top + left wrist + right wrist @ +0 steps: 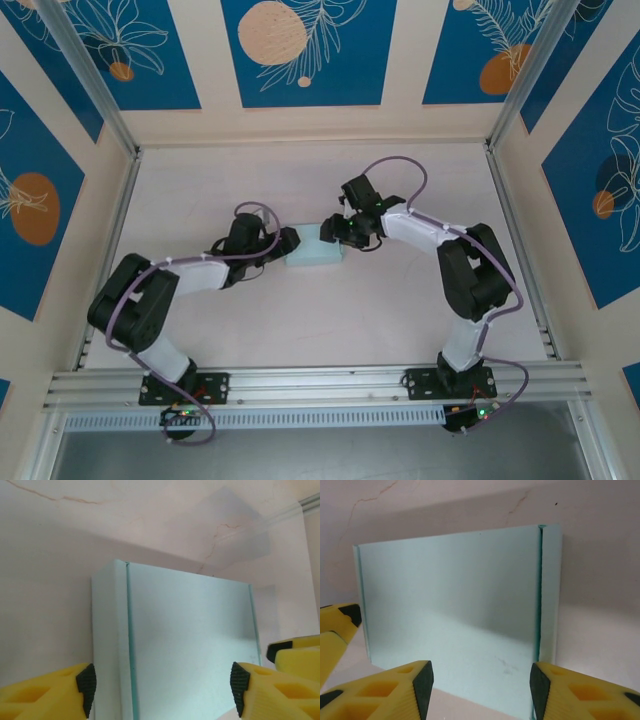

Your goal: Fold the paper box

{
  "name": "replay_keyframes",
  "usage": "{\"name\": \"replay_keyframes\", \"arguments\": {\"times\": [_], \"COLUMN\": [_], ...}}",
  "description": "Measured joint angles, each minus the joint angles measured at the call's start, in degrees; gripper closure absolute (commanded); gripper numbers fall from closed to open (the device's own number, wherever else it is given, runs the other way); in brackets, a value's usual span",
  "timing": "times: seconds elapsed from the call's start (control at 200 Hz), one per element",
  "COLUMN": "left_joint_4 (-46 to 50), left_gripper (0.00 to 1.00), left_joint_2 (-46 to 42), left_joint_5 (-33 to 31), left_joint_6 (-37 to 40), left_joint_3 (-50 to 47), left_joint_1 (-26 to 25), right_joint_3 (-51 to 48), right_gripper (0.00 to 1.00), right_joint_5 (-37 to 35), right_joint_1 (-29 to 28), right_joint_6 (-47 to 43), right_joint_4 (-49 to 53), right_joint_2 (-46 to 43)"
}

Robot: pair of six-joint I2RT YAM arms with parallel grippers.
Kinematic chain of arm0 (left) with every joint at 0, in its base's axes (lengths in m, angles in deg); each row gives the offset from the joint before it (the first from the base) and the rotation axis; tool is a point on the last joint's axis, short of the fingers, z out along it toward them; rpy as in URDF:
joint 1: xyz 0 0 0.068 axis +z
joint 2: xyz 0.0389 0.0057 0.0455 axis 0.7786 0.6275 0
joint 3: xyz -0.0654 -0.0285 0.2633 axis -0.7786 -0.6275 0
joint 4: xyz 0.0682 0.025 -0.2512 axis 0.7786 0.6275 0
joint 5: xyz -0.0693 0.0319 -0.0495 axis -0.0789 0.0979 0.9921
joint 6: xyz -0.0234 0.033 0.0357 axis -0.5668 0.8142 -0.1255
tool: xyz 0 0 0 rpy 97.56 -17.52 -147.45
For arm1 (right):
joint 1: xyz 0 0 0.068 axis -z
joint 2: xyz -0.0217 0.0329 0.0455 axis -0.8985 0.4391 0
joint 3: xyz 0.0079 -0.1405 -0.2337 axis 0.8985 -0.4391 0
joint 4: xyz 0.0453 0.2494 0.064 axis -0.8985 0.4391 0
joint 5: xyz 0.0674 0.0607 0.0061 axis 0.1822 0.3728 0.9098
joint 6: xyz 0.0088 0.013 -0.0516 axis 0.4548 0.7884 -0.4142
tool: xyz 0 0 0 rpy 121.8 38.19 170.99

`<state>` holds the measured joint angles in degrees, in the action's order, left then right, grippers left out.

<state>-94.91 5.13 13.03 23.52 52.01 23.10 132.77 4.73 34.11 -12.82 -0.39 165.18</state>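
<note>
Box (313, 254) lies flat mid-counter (400, 320). Left gripper (162, 687) is open above its left end. Right gripper (481, 682) gapes empty at its right end.

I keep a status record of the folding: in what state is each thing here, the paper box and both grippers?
paper box: folded up into a box, lying flat on the table between the grippers.
left gripper: open, jaws apart above the box's left end.
right gripper: open, jaws apart at the box's near edge, which is wider than their gap.
</note>
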Motion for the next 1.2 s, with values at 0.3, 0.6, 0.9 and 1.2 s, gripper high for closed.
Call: {"name": "replay_keyframes", "arguments": {"times": [0.3, 0.6, 0.9, 1.2], "left_joint_4": [13.9, 9.4, 1.6, -5.16], "left_gripper": [0.0, 0.0, 0.0, 0.0], "left_joint_2": [-23.8, -40.57, -40.28, -37.94], "left_joint_5": [-12.61, -25.9, -31.21, -30.88], "left_joint_6": [12.07, 29.7, 43.23, 48.89], "left_joint_3": [-1.9, -17.68, -22.36, -27.89], "left_joint_1": [6.99, 8.31, 8.79, 13.16], "right_joint_3": [-8.0, -19.63, -32.87, -46.18], "right_gripper": [0.14, 0.01, 0.01, 0.01], "right_joint_5": [-9.57, -18.88, -27.02, -28.15], "right_joint_1": [4.59, 13.38, 16.0, 18.86], "right_joint_6": [-2.32, -4.81, -13.03, -22.14], "right_joint_4": [2.71, 2.67, -8.41, -25.62], "right_joint_2": [-20.41, -33.55, -40.63, -46.73]}}
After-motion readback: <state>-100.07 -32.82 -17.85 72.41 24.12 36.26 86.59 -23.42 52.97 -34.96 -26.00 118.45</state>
